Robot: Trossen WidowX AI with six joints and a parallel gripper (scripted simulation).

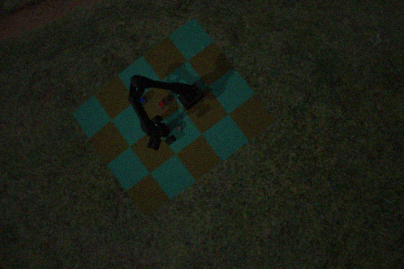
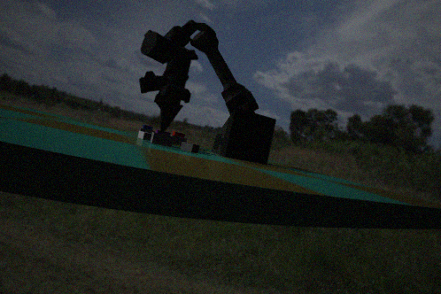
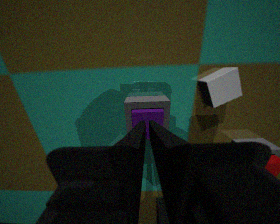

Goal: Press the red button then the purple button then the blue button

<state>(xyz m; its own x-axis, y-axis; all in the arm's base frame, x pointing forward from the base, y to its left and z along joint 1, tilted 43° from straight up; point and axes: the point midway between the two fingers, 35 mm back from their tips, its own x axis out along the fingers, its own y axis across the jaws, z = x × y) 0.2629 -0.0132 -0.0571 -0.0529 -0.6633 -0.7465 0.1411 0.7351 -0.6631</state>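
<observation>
Reaching down over the checkered tabletop (image 1: 191,39), the dark arm (image 2: 212,58) bends from its base and points its pincer (image 3: 147,131) straight at the purple button (image 3: 147,117), so step 2 looks to be the one in hand. From the wrist view the pincer's tips sit right at the near edge of the purple cap, which lies on a teal square in a grey housing; whether they touch it, or have pushed it to the bottom, I cannot tell. The fingers are pressed together with nothing between them, a fit shape for poking. The red button (image 1: 161,104) lies near the arm's elbow and the blue button (image 1: 142,100) just beside the forearm; nothing shows whether red was pressed. Blue appears left to do. A pale block (image 3: 222,86) stands near the purple button, apart from the pincer.
</observation>
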